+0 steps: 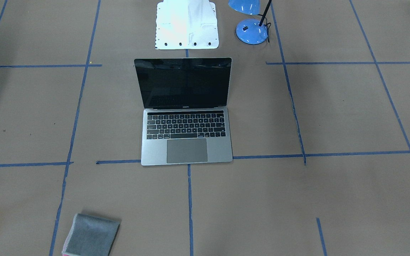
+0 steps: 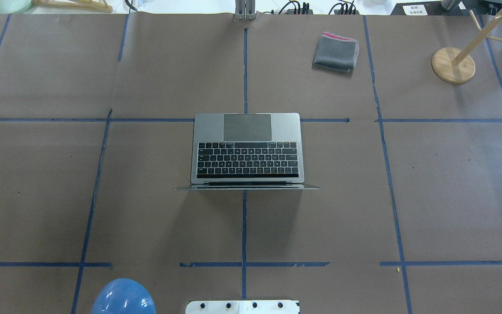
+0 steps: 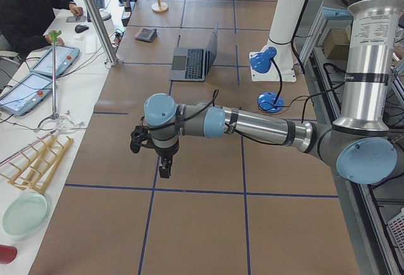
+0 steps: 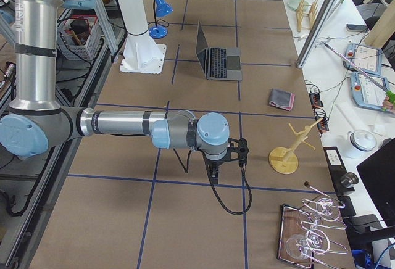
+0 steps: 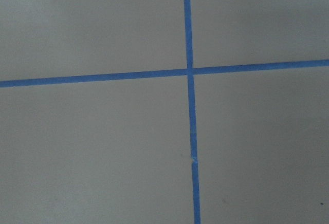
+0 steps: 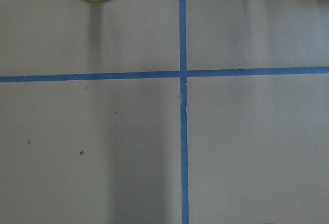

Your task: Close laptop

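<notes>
Standing wide open, untouched laptop (image 1: pixel 185 122)

The near left arm (image 3: pixel 252 125) stretches over the brown table (image 3: pixel 202 231), its left gripper (image 3: pixel 165 170) pointing down; it is open and holds nothing. Farther along, the laptop (image 3: pixel 192 62) stands open, near a blue lamp (image 3: pixel 266 67) and a grey cloth (image 3: pixel 146 34).

Overhead: above the robot base (image 2: pixel 242 306), steeply down on tabletop (image 2: pixel 37 196). Front: across the tabletop, facing that base; both share the laptop (image 1: pixel 186 142) mid-frame. Left, right ends: oblique along the tabletop, laptop distant. Wrist cameras: close, straight down on blue tape (image 5: pixel 187 29).
</notes>
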Tool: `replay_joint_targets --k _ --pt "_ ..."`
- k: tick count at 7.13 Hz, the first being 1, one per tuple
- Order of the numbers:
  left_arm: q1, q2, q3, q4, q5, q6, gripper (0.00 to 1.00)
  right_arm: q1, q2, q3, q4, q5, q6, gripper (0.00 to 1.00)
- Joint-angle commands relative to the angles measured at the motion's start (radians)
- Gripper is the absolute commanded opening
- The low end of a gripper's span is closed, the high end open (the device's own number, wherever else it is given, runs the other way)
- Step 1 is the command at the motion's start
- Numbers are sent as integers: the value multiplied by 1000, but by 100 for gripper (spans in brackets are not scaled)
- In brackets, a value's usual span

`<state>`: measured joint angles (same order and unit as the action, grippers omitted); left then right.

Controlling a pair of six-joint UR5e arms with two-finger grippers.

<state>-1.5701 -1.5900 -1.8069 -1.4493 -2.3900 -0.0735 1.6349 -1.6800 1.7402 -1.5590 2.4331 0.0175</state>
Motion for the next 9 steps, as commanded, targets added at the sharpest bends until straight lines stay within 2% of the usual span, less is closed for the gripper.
replay_joint_targets --k 1,2,4,5,6,7,8,9 --pt "152 -2 -240 4 -41 -314 100 -18 3 44 2 12 6 100" --pt "213 -24 -315 4 -44 -463 100 -65 12 79 2 18 85 100" --pt "353 -158 -391 4 -61 -764 99 -202 25 227 2 18 346 97" --pt "404 -220 -426 3 -63 -895 98 -239 25 302 4 20 480 88" --pt "485 -282 -442 3 -61 -1001 95 -304 26 379 5 20 593 78" --pt "593 -374 -443 0 -45 -1149 90 -390 28 444 25 20 721 62" --pt "683 -442 -445 -3 13 -1272 79 -473 52 455 150 18 875 42" --pt "790 -470 -445 -9 114 -1325 59 -589 54 453 316 3 1061 26"
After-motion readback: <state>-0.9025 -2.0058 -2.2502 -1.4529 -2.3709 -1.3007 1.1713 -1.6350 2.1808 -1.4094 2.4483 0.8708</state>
